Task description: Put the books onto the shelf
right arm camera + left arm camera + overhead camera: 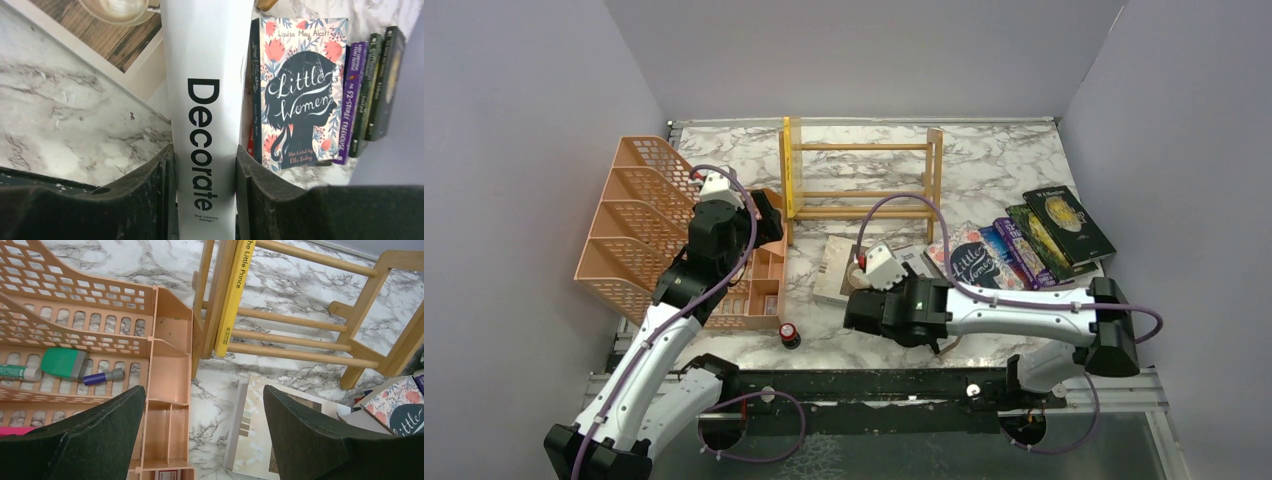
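Observation:
The light-wood shelf stands at the back of the marble table, with a thin yellow book upright against its left end frame. My right gripper is shut on the spine of the white "Decorate" book, both pads pressing its sides. A pale cover-up book lies to its left. "Little Women", a purple book and dark green ones lie fanned to the right. My left gripper hangs open and empty over the right part of the orange tray, left of the shelf.
An orange mesh file tray fills the left side, its low front compartments right under my left finger, holding a green eraser and a marker. A small red-topped black item stands near the front edge. Grey walls enclose the table.

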